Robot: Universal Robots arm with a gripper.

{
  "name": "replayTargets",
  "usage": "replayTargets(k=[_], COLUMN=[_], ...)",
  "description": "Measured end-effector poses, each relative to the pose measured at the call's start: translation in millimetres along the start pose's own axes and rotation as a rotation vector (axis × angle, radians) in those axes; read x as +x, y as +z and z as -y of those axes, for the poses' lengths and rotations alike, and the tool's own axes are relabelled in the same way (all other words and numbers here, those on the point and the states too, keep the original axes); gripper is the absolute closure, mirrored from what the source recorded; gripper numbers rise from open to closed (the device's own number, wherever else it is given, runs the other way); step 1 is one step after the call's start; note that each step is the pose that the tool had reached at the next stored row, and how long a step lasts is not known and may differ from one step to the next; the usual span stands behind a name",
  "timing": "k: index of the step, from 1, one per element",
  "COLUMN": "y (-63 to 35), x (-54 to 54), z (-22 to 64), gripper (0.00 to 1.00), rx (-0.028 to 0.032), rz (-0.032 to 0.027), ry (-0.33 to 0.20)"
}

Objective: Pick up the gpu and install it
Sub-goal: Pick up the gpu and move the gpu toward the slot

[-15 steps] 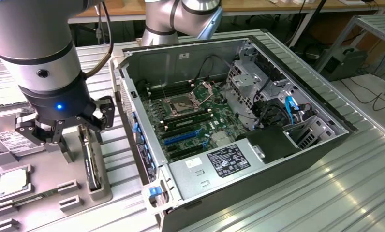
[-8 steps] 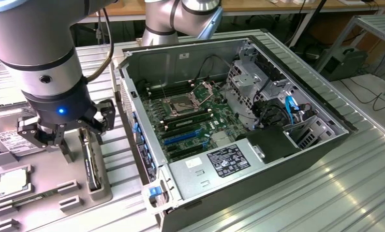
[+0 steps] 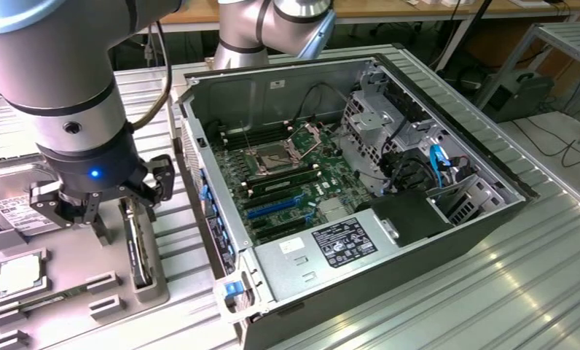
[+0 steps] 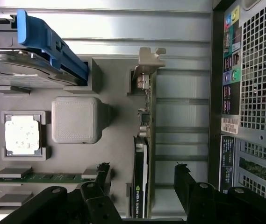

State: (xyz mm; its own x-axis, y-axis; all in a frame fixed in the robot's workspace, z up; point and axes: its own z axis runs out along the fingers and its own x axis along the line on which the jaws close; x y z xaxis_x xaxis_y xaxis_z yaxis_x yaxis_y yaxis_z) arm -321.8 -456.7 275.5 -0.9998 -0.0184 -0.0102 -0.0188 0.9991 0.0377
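Exterior view: thick grey robot arm (image 3: 71, 95) reaching down over a matte grey moulded tray (image 3: 86, 292) on a ribbed metal table (image 3: 484, 292), at the exterior view's left. Black gripper (image 3: 115, 219) spread wide, poised over the gpu (image 3: 138, 251), gripping nothing. Gpu thin and flat, standing on its long edge in a slot of the tray, outside the case (image 3: 484, 157). On the same tray, a small square silver processor chip (image 3: 20, 271) in a shallow pocket and a boxy silver hard drive (image 3: 13, 215) with a white label. At the exterior view's right, the black open-sided tower case, with a green motherboard (image 3: 300, 182) lined with slots, looping cables and a grey steel power supply (image 3: 319, 251) bearing a black label.

Wrist view: straight down onto the upper edge of the gpu (image 4: 144, 135), with narrow green circuit board, black cooler shell with a printed label, and bent silver bracket at the end away from the gripper (image 4: 142, 175). Two black fingers (image 4: 100, 182), one on each side of the card, near it but apart from it. Around it on the tray (image 4: 114, 154), a rounded square block (image 4: 75, 120) of finely textured grey plastic, a green memory stick (image 4: 44, 177), and a blue plastic rail (image 4: 48, 42) on the hard drive (image 4: 20, 70). Perforated steel back of the case (image 4: 259, 70) alongside.
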Motion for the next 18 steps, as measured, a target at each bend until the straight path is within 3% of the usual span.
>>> replayTargets(k=[11, 18], y=[13.4, 20.4], x=[0.1, 0.2], z=[1.0, 1.3], gripper=[0.34, 0.34], rx=[0.0000, 0.0000], rz=[-0.0002, -0.0035], ry=[0.000, 0.000])
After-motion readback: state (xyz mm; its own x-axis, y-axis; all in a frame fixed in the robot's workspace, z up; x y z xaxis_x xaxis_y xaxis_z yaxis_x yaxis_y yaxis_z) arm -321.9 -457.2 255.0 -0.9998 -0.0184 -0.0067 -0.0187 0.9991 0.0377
